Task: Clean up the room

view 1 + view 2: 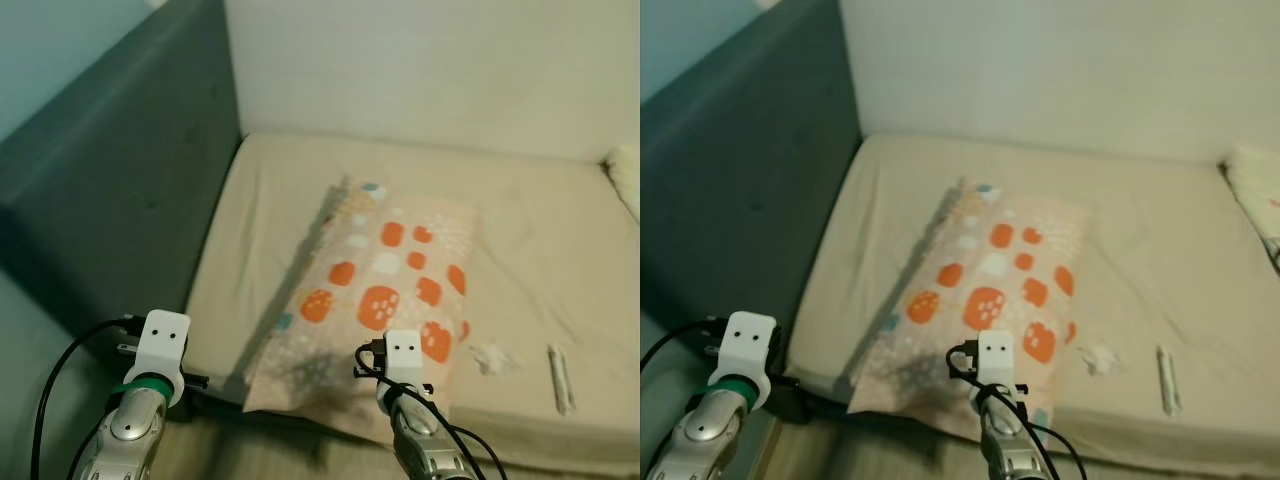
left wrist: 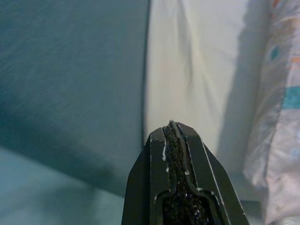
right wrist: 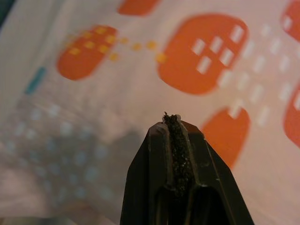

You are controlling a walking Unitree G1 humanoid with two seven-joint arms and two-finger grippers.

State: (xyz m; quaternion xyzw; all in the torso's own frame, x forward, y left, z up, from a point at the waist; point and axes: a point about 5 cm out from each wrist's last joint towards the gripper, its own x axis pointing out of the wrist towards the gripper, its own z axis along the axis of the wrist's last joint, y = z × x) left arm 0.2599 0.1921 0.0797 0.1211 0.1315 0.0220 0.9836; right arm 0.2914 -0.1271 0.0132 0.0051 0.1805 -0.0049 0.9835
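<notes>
Grey-blue padded fabric makes up the headboard (image 1: pixel 110 180) at the far left, standing along the side of a bed covered by a cream sheet (image 1: pixel 530 240). Just before the bed's near corner hangs the left gripper (image 2: pixel 172 129), its two black fingers pressed together on nothing, pointing at the seam between headboard and mattress. Next comes the pillow (image 1: pixel 385 300), lying slantwise in the middle of the bed with its near end drooping over the mattress edge; its case is pale pink, printed with orange strawberry-like shapes, white dots and small teal marks, and looks soft and loosely filled. The right gripper (image 3: pixel 174 122) hovers over the pillow's near end, likewise clenched and empty. Further right, a crumpled white tissue (image 1: pixel 492 357) lies on the sheet beside the pillow, then a slim white tube-like object (image 1: pixel 560 378), and at the far right edge a bit of another pale cushion (image 1: pixel 626 175).

To tidy well, I would part the right fingers first, then pinch the pillow's thick edge so the case does not slip free.
</notes>
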